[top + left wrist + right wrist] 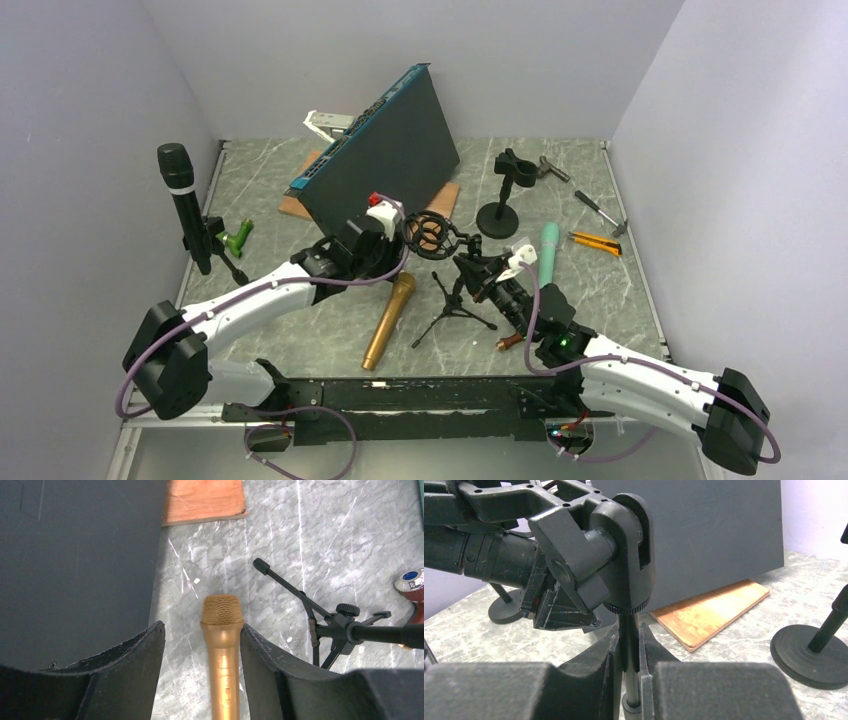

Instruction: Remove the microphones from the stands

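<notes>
The gold microphone (390, 320) lies flat on the marble table, free of the stand. In the left wrist view it (222, 650) runs lengthwise between the fingers of my left gripper (202, 626), which is open; there is a gap beside the left finger, and the right finger is close against the mesh head. My left gripper (385, 258) hovers over the microphone's head. The black tripod stand (455, 305) carries an empty shock mount (432, 235). My right gripper (629, 640) is shut on the stand's thin pole (629, 625), just under the mount's swivel (624, 555).
A dark panel (385, 150) leans on a wooden board (300, 205) at the back. A black microphone (180, 200) stands at the left. A round-based stand (505, 190), a teal microphone (549, 250), a utility knife (595, 242) and a screwdriver (598, 210) lie at the right.
</notes>
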`<state>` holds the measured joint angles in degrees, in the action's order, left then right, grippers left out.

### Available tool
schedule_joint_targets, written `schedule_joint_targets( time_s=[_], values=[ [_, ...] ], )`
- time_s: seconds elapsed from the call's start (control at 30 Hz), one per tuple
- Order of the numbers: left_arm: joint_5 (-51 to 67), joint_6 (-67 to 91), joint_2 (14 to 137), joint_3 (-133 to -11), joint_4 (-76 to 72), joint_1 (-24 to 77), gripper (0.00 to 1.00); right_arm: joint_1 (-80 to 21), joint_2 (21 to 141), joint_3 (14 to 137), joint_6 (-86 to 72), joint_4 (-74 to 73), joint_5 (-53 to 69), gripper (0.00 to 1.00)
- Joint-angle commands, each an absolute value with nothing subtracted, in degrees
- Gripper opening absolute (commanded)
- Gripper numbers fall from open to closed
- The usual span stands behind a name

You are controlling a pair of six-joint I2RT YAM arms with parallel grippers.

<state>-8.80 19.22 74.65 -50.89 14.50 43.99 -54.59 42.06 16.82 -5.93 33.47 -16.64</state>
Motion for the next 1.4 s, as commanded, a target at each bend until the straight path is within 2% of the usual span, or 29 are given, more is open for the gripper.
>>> schedule_joint_targets(
  time_s=[0.0, 0.27, 0.5, 0.53, 0.8, 0.83, 0.93, 0.97, 1.1, 1.23, 1.37],
  values=[
    [-7.3, 19.4, 70.7, -49.2, 12.5, 44.0, 0.60, -54.8, 42.6, 17.7, -8.1, 28.4, -17.7, 0.00],
    [-9.5, 20.2, 56.2, -46.2, 15.8, 44.0, 0.62, -54.8, 43.1, 18.3, -8.7, 25.8, -20.9, 0.00],
    [-12.6, 20.6, 41.5, -45.4, 17.9, 44.0, 0.62, -54.9, 49.2, 23.4, -7.9, 22.3, -19.8, 0.00],
    [-12.3, 20.2, 39.9, -45.6, 17.7, 44.0, 0.62, -55.1, 49.6, 23.5, -8.1, 22.8, -19.3, 0.02],
    [-8.8, 19.6, 39.7, -54.7, 24.7, 43.9, 0.62, -55.7, 52.2, 23.6, -9.9, 22.9, -17.8, 0.09],
    [-7.6, 19.3, 39.3, -54.5, 24.0, 43.9, 0.66, -55.7, 52.3, 23.7, -10.2, 22.7, -17.7, 0.10],
    [-4.2, 19.1, 38.2, -53.8, 20.8, 43.9, 0.96, -55.9, 52.5, 24.0, -10.9, 21.5, -17.4, 0.15],
    [-2.9, 19.1, 38.1, -53.8, 19.7, 43.9, 0.99, -55.8, 52.5, 24.0, -11.1, 20.8, -17.3, 0.17],
    [2.6, 18.7, 38.8, -55.7, 16.9, 43.9, 0.99, -56.1, 52.6, 24.4, -12.1, 17.9, -16.8, 0.28],
    [7.2, 19.5, 40.3, -59.5, 16.0, 43.9, 0.99, -56.4, 51.7, 25.5, -13.5, 13.6, -14.7, 0.53],
    [11.4, 19.8, 42.7, -63.4, 16.7, 43.9, 0.99, -56.9, 48.5, 28.9, -16.4, 6.0, -13.0, 0.73]
  ],
)
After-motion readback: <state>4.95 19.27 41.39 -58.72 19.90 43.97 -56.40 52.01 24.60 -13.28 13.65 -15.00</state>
